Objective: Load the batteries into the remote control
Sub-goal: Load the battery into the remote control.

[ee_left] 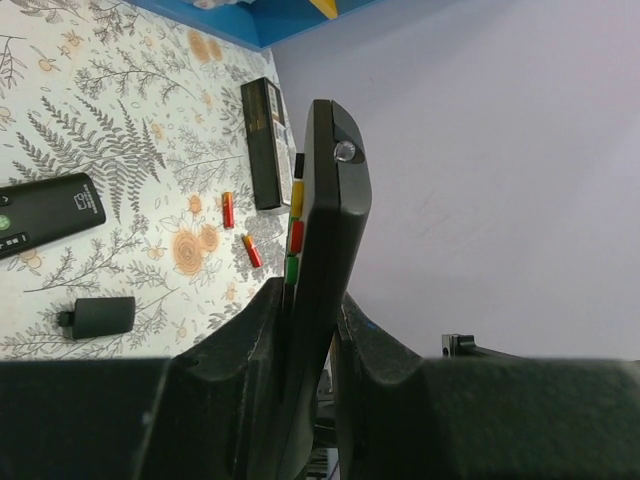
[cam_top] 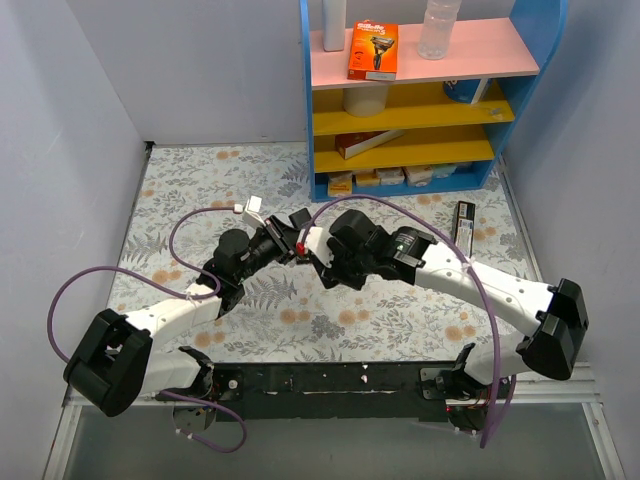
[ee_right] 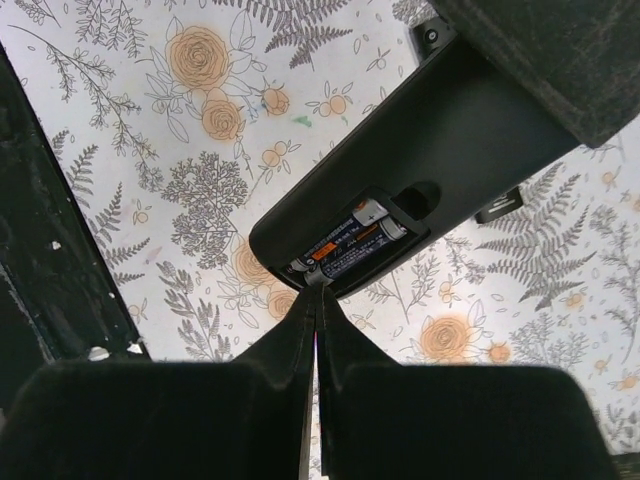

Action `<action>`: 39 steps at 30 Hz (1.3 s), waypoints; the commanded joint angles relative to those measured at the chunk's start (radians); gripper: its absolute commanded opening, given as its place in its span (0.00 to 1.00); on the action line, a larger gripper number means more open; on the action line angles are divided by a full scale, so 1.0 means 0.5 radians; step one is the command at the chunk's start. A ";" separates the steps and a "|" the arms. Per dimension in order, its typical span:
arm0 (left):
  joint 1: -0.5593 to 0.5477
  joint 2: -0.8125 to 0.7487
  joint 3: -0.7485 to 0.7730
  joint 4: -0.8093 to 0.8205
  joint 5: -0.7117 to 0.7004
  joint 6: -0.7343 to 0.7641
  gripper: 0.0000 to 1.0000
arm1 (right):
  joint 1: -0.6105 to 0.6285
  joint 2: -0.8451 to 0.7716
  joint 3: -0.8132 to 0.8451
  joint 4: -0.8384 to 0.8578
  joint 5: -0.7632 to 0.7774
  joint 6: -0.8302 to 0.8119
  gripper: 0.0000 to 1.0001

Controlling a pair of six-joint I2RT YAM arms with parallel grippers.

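My left gripper point(ee_left: 312, 295) is shut on the remote control point(ee_left: 325, 200) and holds it edge-on above the table, its yellow, red and green buttons facing left. In the right wrist view the remote's back point(ee_right: 450, 130) shows an open compartment with two dark and golden batteries point(ee_right: 350, 240) lying in it. My right gripper point(ee_right: 318, 288) is shut, its tips touching the near end of these batteries. Two red batteries point(ee_left: 227, 209) point(ee_left: 252, 250) lie loose on the table. In the top view both grippers, left point(cam_top: 285, 243) and right point(cam_top: 312, 258), meet at the table's middle.
A small black cover piece point(ee_left: 100, 315) and another black remote point(ee_left: 45, 212) lie on the floral cloth. A slim black box point(cam_top: 465, 222) lies near the blue and yellow shelf point(cam_top: 420, 100) at the back right. Grey walls close both sides.
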 commanded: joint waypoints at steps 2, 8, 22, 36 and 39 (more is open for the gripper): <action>-0.059 -0.139 0.187 0.139 0.300 -0.057 0.00 | -0.016 0.193 0.150 0.008 -0.060 0.218 0.06; -0.059 -0.182 0.181 0.102 0.285 0.016 0.00 | -0.026 0.303 0.226 -0.050 -0.137 0.307 0.11; -0.062 -0.249 0.098 0.265 0.441 0.265 0.00 | -0.298 0.257 0.156 0.201 -0.529 0.813 0.21; -0.062 -0.283 0.068 0.259 0.442 0.305 0.00 | -0.504 0.245 -0.006 0.416 -0.591 1.160 0.03; -0.059 -0.313 0.046 0.186 0.334 0.259 0.00 | -0.504 0.227 -0.043 0.413 -0.533 1.160 0.02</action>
